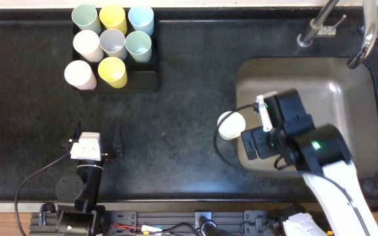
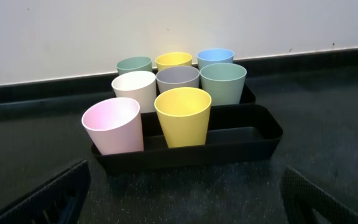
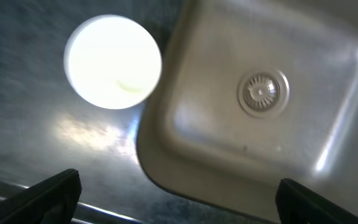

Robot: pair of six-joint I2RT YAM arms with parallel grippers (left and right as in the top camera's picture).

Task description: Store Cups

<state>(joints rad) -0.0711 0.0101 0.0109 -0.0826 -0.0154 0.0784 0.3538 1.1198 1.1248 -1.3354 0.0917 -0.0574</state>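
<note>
White cup point(image 3: 113, 61) stands on the tabletop point(image 1: 176, 131) just beside the sink point(image 1: 346, 85), near the right jaws, which are spread and empty like the left. It looks like light, stiff, slick plastic, so I'd pinch its wall at the rim.

From above, your right arm point(image 1: 307, 147) covers much of the sink point(image 1: 346, 85), and the faucet point(image 1: 320, 23) runs off the top edge. In the left wrist view, the front yellow cup point(image 2: 183, 115) hides the lower half of the grey cup point(image 2: 178, 78).

Dark speckled countertop point(image 1: 176, 118), 1 steel sink point(image 1: 346, 85) set into it, round drain point(image 3: 264, 92), faucet point(image 1: 312, 31) behind, white wall point(image 2: 166, 25)
</note>
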